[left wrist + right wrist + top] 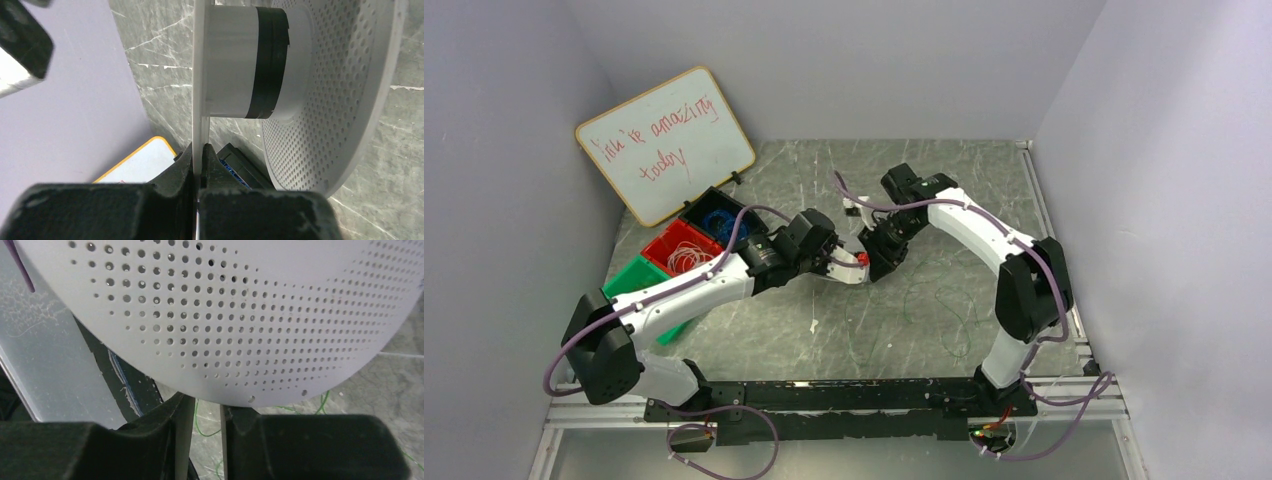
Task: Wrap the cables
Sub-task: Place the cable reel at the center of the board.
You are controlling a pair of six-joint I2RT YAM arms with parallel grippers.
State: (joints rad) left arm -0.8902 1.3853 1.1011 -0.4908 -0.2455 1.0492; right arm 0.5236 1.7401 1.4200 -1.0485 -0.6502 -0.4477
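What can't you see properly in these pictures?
Top view: the spool is nearly hidden between the left gripper and right gripper; too small to show any wire on it.
Right wrist view: the spool's holed disc blocks almost everything; the green cable only peeks beneath.
Left wrist view: the whiteboard is cut off by the left gripper.

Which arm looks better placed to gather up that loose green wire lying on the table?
Right. The left gripper is clamped on the rim of the white reel, holding it. The right gripper has its jaws apart, gripping nothing, and the green wire lies on the table just beneath it.
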